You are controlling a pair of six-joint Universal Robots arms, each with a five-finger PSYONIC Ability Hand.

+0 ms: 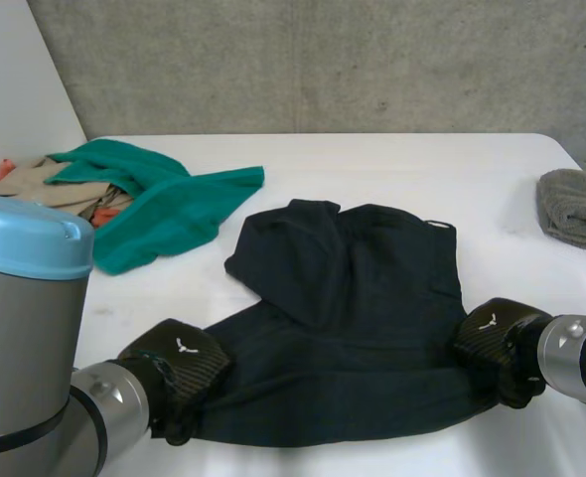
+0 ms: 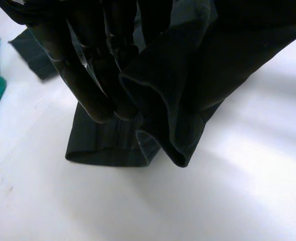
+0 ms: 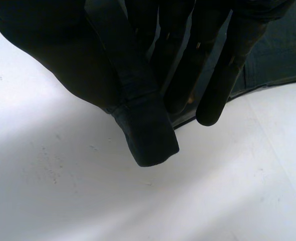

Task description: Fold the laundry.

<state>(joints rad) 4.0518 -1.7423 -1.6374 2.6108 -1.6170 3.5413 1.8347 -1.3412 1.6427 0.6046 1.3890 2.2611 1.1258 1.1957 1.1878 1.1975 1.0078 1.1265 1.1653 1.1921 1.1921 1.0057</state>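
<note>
1. The black garment [image 1: 353, 328] lies spread on the white counter [image 1: 392, 169], in the middle of the head view.
2. The left hand [image 1: 179, 363], at lower left of the frame, pinches the garment's near left corner; a fold of the cloth [image 2: 188, 75] hangs bunched beside its fingers [image 2: 88, 75].
3. The right hand [image 1: 492, 343], at lower right, pinches the near right corner, and the hem [image 3: 143, 135] droops beside its fingers [image 3: 213, 65].
4. A green towel [image 1: 164, 204] lies at upper left, and a grey towel [image 1: 579, 207] at the right edge.
</note>
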